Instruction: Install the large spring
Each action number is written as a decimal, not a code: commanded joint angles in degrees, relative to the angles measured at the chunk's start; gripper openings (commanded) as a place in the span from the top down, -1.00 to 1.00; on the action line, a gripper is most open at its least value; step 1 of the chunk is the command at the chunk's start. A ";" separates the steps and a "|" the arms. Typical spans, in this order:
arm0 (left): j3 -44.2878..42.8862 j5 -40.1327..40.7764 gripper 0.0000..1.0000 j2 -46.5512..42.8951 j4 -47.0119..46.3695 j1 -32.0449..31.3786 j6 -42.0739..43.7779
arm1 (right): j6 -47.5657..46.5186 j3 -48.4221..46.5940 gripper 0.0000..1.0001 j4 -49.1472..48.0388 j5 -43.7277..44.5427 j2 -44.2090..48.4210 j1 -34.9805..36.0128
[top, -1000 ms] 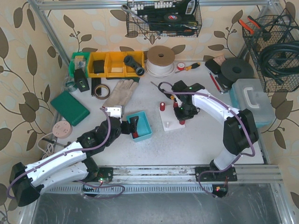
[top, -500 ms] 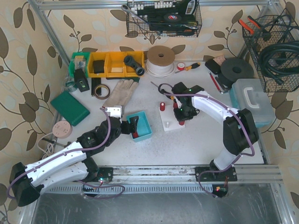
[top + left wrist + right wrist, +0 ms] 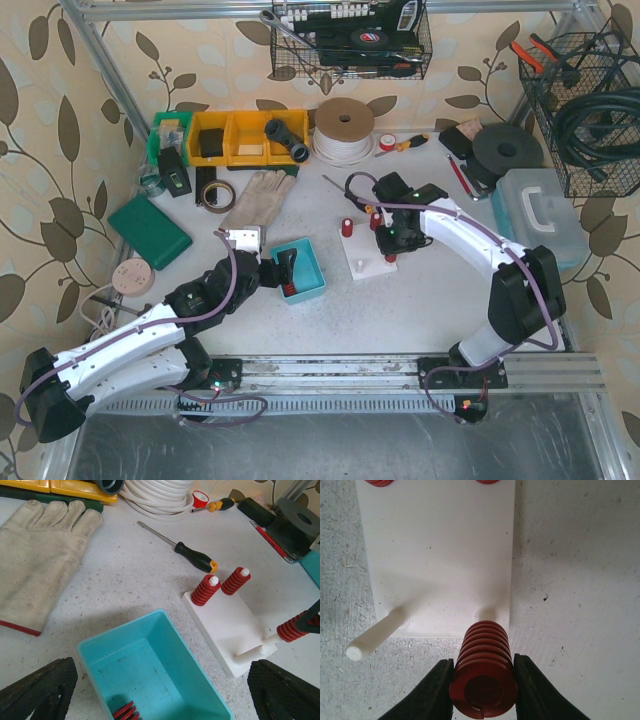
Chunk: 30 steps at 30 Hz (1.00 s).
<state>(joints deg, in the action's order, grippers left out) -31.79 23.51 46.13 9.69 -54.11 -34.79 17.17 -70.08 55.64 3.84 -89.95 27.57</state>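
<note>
A white base plate (image 3: 362,262) with pegs lies mid-table. Two red springs (image 3: 205,590) (image 3: 235,580) stand on its far pegs. My right gripper (image 3: 482,692) is shut on a large red spring (image 3: 483,672), held in line with the plate's near right peg (image 3: 487,614), whose base shows just beyond it. A bare white peg (image 3: 375,639) sticks out at the near left. This gripper shows in the top view (image 3: 390,250). My left gripper (image 3: 160,680) is open above a teal bin (image 3: 150,625), which holds another red spring (image 3: 122,712).
A black-handled screwdriver (image 3: 192,556) and a work glove (image 3: 40,555) lie behind the bin. A white cable coil (image 3: 343,130), yellow bins (image 3: 245,138) and a toolbox (image 3: 540,215) stand at the back and right.
My right arm has shifted slightly right with the spring still held, uncovering the second spring on the far pegs. The left arm has not moved.
</note>
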 commanded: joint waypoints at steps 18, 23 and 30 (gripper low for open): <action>-1.69 1.01 -0.90 -0.04 -0.36 -0.39 -0.40 | 1.41 0.95 -0.61 -2.16 1.31 -0.37 -0.32; -2.42 1.83 -0.90 -0.06 1.29 -0.39 -0.90 | 1.77 0.74 -0.60 -4.01 0.60 5.25 -0.16; -5.74 1.62 -0.86 0.18 10.44 2.52 -4.85 | 2.45 0.31 -0.57 -8.43 -3.91 10.65 3.91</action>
<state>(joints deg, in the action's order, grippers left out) -33.54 24.95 46.13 14.63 -53.69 -36.69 18.63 -68.58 50.13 2.61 -80.82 28.82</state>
